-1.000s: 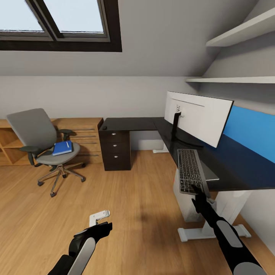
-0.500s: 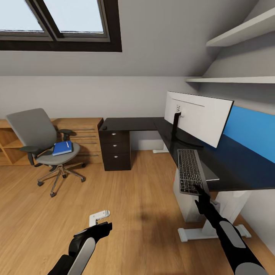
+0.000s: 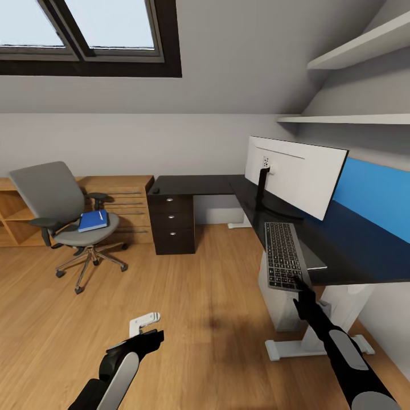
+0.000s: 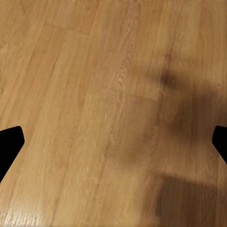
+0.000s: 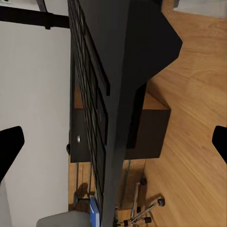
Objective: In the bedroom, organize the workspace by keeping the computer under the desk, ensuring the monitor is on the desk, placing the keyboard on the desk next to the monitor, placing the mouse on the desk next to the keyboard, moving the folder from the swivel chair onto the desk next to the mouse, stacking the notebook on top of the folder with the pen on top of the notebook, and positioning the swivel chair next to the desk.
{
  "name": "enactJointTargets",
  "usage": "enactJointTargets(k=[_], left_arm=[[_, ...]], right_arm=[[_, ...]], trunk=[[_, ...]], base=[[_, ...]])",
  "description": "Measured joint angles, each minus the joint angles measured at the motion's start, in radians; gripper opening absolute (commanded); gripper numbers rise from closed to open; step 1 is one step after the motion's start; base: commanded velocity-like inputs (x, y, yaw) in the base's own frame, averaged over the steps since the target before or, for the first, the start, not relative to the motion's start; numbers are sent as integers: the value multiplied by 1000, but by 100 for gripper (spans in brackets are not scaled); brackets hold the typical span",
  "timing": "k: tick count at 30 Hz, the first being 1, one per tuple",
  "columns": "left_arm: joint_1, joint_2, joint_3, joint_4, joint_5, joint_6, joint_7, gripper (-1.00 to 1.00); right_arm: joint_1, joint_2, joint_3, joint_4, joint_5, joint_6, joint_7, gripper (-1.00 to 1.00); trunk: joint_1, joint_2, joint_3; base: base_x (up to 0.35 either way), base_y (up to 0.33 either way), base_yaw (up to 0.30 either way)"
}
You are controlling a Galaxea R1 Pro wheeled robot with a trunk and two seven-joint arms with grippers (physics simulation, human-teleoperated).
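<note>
Head view: right gripper (image 3: 300,286) at the near end of the keyboard (image 3: 283,254), which lies on the counter (image 3: 353,250) at 6 o'clock from the monitor (image 3: 293,173); spread per the right wrist view, nothing pinched. Left gripper (image 3: 152,336) low over the floor (image 3: 199,319), likewise spread. Keyboard step judged about settled; next, mouse placement beside it, then the folder (image 3: 93,220) from the swivel chair (image 3: 65,216) at 9 o'clock.

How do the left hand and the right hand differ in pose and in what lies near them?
The left hand hangs low over the wood floor, far from any task thing; the right hand reaches up to the near end of the keyboard at the desk edge. The left wrist view faces floorboards; the right faces along the keyboard. Both show fingertips wide apart.
</note>
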Motion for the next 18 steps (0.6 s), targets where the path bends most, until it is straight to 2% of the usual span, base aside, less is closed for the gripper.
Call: enactJointTargets(k=[6, 10, 18], left_arm=[[0, -4, 2, 0, -2, 1, 1, 100], [0, -4, 2, 0, -3, 1, 1, 100], [0, -1, 0, -1, -2, 1, -3, 100]], right_arm=[[0, 1, -3, 0, 1, -1, 0, 100], [0, 2, -3, 0, 1, -2, 0, 100], [0, 3, -3, 0, 1, -2, 0, 100]], trunk=[[0, 0, 0], [15, -28, -12], [15, -28, -13]], base=[[0, 0, 0], [0, 0, 0], [0, 0, 0]])
